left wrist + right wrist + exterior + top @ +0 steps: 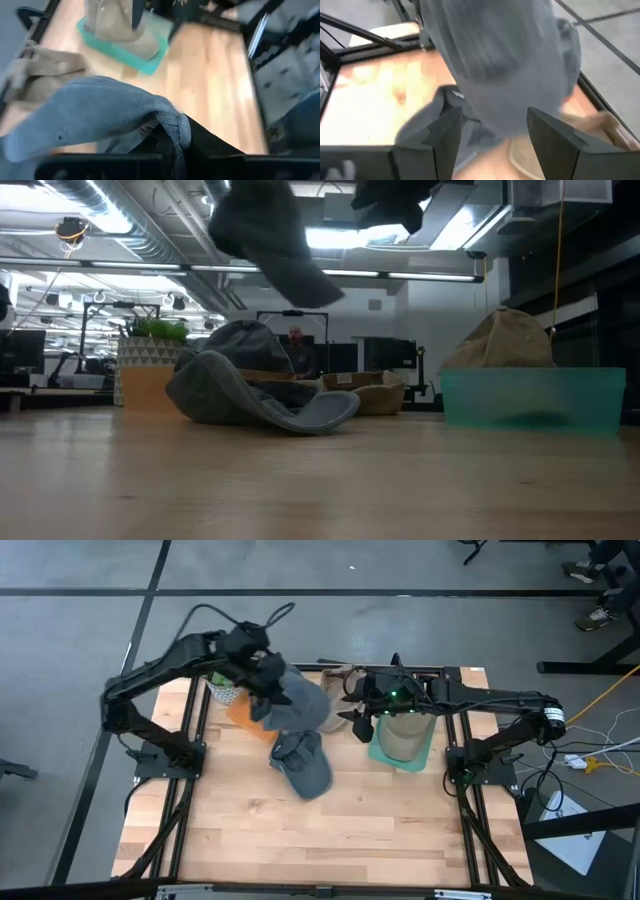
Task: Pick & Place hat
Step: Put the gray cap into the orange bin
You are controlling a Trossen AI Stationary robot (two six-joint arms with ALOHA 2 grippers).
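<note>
A grey hat hangs in the air above the table's far middle, with my left gripper shut on it. It shows high up in the low view as the raised hat. A second grey hat lies crumpled on the wood below it, brim toward the near edge. My right gripper stands open just right of the raised hat. In its wrist view the hat hangs ahead of the spread fingers, and nothing is between them. My left gripper pinches a rolled edge of the grey hat between its two fingers. The fingers slant down from the table's far left. The crown spreads out beyond the fingers and sags below them, clear of the table and of the hat underneath.
A teal bin holding a tan hat stands right of centre, under my right arm. Another tan hat lies at the far middle. An orange box and a potted plant stand far left. Bare wood fills the near half.
</note>
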